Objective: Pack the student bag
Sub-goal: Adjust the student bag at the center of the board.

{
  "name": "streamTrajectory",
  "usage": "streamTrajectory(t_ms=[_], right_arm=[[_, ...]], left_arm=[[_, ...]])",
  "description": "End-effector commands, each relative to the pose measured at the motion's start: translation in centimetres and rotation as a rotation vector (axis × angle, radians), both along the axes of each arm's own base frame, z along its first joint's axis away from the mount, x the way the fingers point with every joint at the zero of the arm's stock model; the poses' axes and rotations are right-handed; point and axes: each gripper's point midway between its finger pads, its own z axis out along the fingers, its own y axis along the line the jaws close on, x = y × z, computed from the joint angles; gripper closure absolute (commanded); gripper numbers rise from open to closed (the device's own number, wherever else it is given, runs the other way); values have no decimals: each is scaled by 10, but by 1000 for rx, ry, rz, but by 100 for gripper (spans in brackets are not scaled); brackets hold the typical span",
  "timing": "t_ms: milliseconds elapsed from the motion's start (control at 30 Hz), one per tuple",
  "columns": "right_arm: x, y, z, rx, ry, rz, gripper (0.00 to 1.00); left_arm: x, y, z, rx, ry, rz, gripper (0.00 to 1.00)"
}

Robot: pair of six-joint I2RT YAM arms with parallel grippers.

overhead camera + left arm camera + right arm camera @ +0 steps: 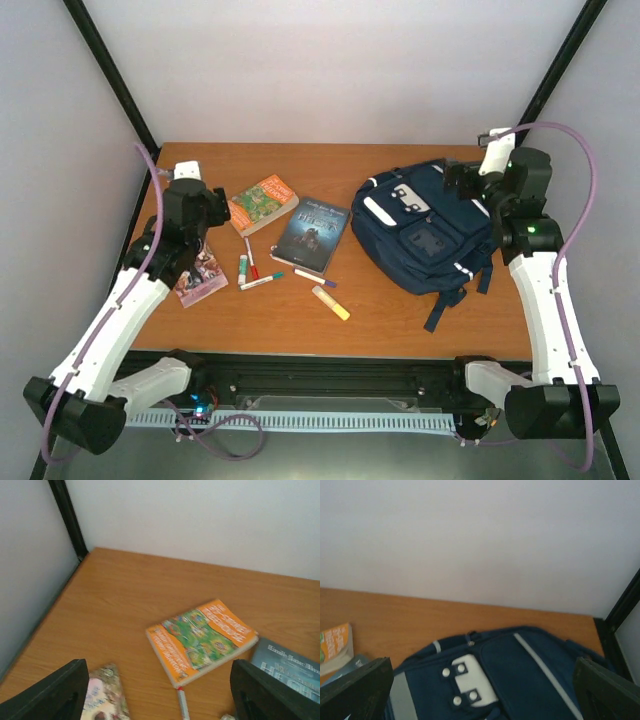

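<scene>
The student bag [425,235] is a navy backpack with white stripes and patches. It lies flat at the right of the table and appears zipped. My right gripper [458,182] hovers open over the bag's far right part. In the right wrist view the bag [520,670] fills the space below and between the dark fingers [355,690], and nothing is held. My left gripper [218,205] stands open above the table's left side, near an orange book [263,203]. The left wrist view shows that orange book [202,640] ahead of the gripper's empty fingers [270,695].
A dark blue book [312,233] lies mid-table. A small illustrated book [200,277] lies partly under the left arm. Several markers [251,258] and a yellow glue stick [331,302] lie in front of the books. White walls and black frame posts [110,75] close the back.
</scene>
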Motion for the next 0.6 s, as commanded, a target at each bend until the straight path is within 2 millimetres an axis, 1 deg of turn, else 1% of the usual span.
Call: streamTrajectory(t_ms=[0,67,133,233,333,433,567], right_arm=[[-1,7,-37,8,86,55,0],[-4,12,-55,-8,125,93,0],[-7,15,-73,-27,160,122,0],[-14,21,-102,-64,216,185,10],[-21,24,-131,-79,291,227,18],[-26,24,-149,-100,341,246,22],[-26,21,-166,-116,412,268,22]], left_arm=[[14,-30,-29,-95,85,-118,23],[18,-50,-43,-119,135,-173,23],[23,-72,-58,-141,193,-227,19],[28,-106,-82,-172,284,-300,14],[30,-147,-109,-202,386,-384,11],[29,-193,-130,-214,487,-467,9],[20,-252,-156,-240,605,-586,9]])
